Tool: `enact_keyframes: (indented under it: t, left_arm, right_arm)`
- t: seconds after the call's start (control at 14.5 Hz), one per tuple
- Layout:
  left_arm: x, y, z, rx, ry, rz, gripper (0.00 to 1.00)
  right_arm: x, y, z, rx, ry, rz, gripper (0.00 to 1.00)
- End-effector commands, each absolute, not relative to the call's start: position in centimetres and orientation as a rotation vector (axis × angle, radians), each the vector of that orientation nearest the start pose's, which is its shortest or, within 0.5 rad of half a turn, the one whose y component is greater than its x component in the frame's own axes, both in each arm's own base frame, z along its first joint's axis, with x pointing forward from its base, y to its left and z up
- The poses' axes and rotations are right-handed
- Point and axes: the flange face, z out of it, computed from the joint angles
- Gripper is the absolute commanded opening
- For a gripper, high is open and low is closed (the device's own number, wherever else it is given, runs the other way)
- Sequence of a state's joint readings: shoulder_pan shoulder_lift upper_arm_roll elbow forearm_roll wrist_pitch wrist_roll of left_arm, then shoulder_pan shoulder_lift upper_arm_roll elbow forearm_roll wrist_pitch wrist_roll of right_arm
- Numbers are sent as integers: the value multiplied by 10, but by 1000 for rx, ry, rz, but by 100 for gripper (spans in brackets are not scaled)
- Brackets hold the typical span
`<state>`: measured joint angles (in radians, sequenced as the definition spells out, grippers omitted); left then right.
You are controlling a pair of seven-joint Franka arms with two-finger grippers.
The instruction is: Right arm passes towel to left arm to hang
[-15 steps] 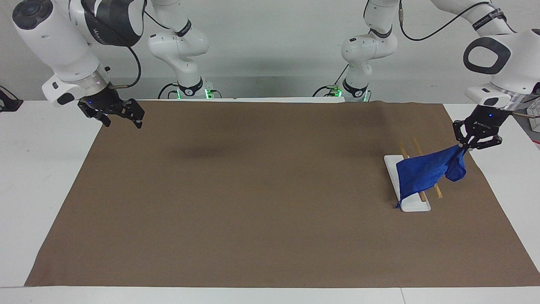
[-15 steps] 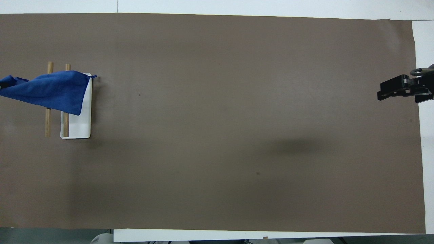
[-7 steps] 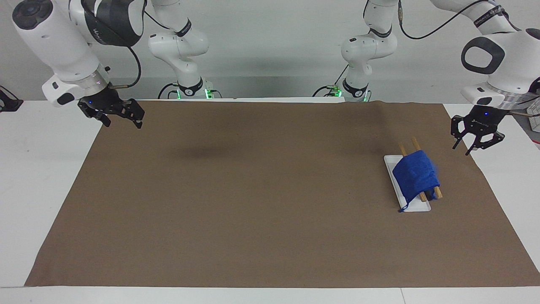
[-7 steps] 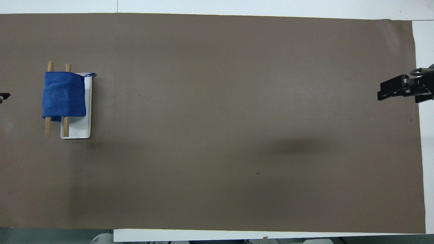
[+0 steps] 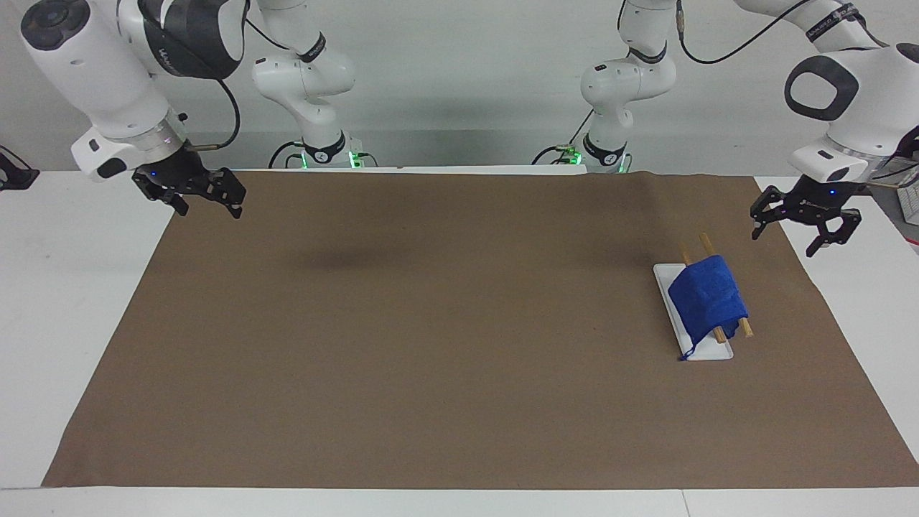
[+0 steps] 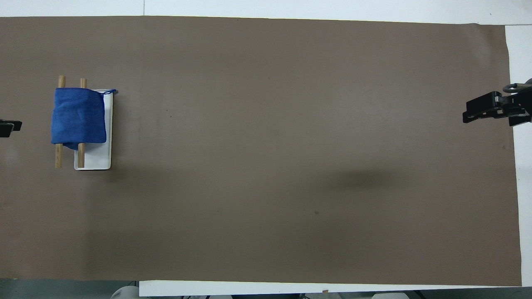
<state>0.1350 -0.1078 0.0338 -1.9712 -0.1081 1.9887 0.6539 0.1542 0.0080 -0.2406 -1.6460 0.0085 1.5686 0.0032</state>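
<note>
The royal-blue soft cloth towel (image 5: pixel 707 300) drapes over two wooden rods (image 5: pixel 746 329) (on a white base (image 5: pixel 707 352)). Left gripper (image 5: pixel 805 231) and right gripper (image 5: pixel 210 203) hover spread, empty.

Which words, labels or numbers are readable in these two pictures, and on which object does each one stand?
No text can be read fully.
White lettering on the right arm's dark grey cover: too blurred to read.
White lettering on the left arm's black wrist band: too small to read.
Small print on the left gripper: unreadable.
Towel, white rack base, brown mat: no text.
</note>
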Motion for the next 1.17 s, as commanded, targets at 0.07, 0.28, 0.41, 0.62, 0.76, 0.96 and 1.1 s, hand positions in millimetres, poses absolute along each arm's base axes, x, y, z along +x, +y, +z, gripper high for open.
enact_keyframes:
  t: [0.07,0.28,0.41,0.62,0.76,0.96,1.1]
  left_arm:
    - [531,43,572,-3059,476,-6,100]
    - [530,2,592,-3079,188,144,100]
    - [536,-16,611,-3110,172,249,100]
    - [547,-35,626,-3125,163,374,100]
    - [547,-35,625,-3130,167,379,100]
    - [543,-35,630,-3146,162,362,100]
    - [536,-34,633,-3146,162,355,100]
  right_arm:
    - [549,-52,585,-3140,122,143,100]
    - [548,-60,585,-3137,151,142,100]
    - [547,-63,586,-3134,161,137,100]
    - [543,-67,595,-3122,175,105,100]
    - [544,-68,595,-3123,177,93,100]
    - [543,-71,592,-3121,185,100,100]
    - [542,-72,591,-3120,187,105,100]
